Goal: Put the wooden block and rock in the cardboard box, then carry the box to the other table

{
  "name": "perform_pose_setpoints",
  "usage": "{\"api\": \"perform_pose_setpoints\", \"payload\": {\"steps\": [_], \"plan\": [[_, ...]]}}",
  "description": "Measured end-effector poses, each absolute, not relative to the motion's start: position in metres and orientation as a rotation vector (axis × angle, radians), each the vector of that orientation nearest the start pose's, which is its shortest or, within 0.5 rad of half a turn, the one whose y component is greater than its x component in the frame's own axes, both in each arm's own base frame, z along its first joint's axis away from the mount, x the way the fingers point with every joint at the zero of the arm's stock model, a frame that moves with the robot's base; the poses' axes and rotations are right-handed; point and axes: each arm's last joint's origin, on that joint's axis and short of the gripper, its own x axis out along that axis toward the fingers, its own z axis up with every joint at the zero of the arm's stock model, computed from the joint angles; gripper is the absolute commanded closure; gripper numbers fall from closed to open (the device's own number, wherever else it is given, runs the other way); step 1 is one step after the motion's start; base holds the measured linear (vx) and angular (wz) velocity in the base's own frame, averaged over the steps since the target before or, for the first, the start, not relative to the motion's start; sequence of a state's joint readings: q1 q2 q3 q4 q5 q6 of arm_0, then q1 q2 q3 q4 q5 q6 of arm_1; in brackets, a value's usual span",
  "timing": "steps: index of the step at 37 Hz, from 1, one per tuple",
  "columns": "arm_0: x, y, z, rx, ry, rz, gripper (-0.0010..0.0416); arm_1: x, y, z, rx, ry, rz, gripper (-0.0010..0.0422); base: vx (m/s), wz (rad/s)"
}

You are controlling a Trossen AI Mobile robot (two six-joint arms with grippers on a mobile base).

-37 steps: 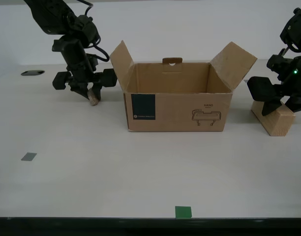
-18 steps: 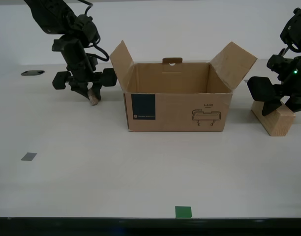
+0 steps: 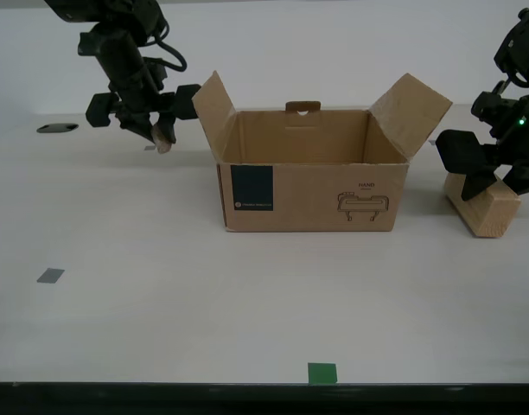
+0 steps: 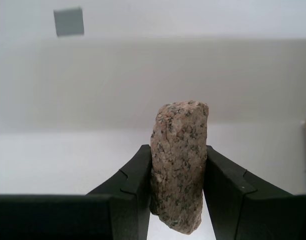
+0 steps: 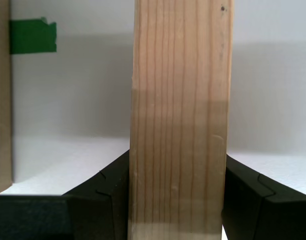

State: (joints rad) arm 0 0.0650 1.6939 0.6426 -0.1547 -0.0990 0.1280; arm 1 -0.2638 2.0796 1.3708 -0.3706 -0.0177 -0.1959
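Gripping the rock [image 4: 179, 167] in my second gripper [image 4: 178, 172] and the wooden block [image 5: 179, 120] in my first gripper [image 5: 178, 190], fingers clamped tight, so both can drop into the cardboard box [image 3: 312, 177].

Exterior view faces table [image 3: 247, 311] frontally, 2 wrist views close along pincers
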Motion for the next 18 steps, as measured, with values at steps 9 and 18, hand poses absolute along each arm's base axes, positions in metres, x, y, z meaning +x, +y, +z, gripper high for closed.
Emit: {"api": "perform_pose_setpoints", "payload": {"steps": [9, 18], "plan": [[0.257, 0.019, 0.108, 0.132, 1.176, 0.067, 0.0407, 0.401, -0.108, 0.163, -0.018, 1.018, -0.135, 0.0413, 0.000, 0.000], [0.250, 0.017, 0.140, 0.109, 1.111, 0.031, 0.0407, 0.394, -0.106, 0.198, -0.009, 0.934, -0.158, 0.0413, 0.000, 0.000]]}}
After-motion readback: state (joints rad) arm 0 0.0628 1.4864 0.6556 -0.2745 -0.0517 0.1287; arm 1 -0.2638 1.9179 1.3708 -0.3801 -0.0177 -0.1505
